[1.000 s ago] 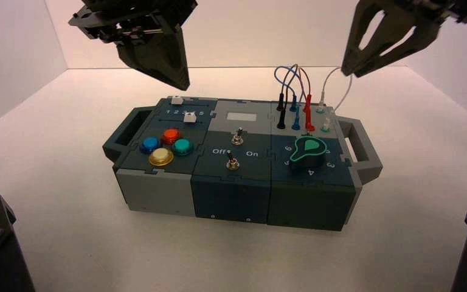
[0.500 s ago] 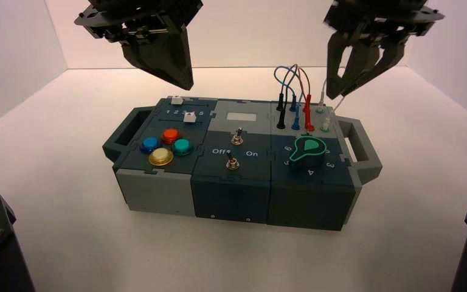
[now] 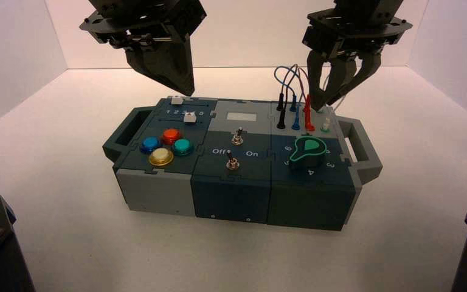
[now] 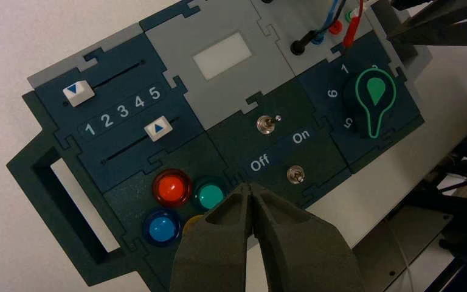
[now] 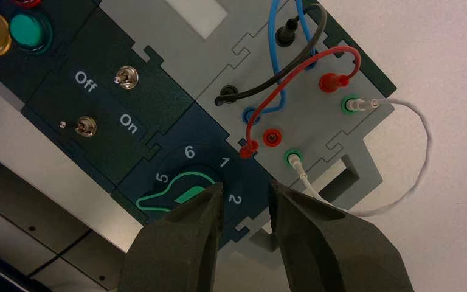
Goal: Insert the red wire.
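The red wire (image 5: 298, 61) loops over the grey socket panel at the box's back right. One red plug (image 5: 333, 81) sits in the far red socket. The other red plug (image 5: 249, 148) rests at the panel's edge beside an empty red socket (image 5: 272, 137). In the high view both red plugs (image 3: 308, 114) stand close together. My right gripper (image 3: 334, 94) hangs open just above and behind these plugs, holding nothing; its own view shows it (image 5: 246, 194) over the knob's corner. My left gripper (image 3: 185, 88) hovers shut and empty above the sliders, shown by its own view (image 4: 250, 188) near the buttons.
A blue wire (image 5: 273, 36), a black wire (image 5: 267, 85) and a white wire (image 5: 422, 152) with green-ringed plugs share the socket panel. The green knob (image 3: 307, 150) lies in front of it. Two toggles (image 3: 235, 149) stand mid-box and coloured buttons (image 3: 165, 146) lie left. A handle (image 3: 365, 152) juts out right.
My right gripper swung left and down from the upper right to just over the socket panel, turning and spreading its fingers wider. The left gripper barely moved.
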Robot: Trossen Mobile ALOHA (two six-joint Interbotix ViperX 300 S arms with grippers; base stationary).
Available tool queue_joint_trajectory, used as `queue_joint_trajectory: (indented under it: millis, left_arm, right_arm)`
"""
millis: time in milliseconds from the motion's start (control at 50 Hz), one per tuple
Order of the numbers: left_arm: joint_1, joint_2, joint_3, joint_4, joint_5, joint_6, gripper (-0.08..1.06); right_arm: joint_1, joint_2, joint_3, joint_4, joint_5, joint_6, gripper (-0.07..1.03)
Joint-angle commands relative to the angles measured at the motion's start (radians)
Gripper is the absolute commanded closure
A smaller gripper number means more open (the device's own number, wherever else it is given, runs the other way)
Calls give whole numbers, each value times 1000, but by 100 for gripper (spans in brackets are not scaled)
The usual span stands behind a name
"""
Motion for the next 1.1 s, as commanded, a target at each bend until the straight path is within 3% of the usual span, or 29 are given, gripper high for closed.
queue_joint_trajectory:
  millis: [20, 1100]
  left_arm:
    - [-3, -6, -29, 0, -8, 2, 101]
    - [-3, -8, -34, 8, 6, 20, 101]
  right_arm:
    - [6, 32, -49, -3, -5, -8, 56]
    - [3, 202, -140, -38, 3, -8, 56]
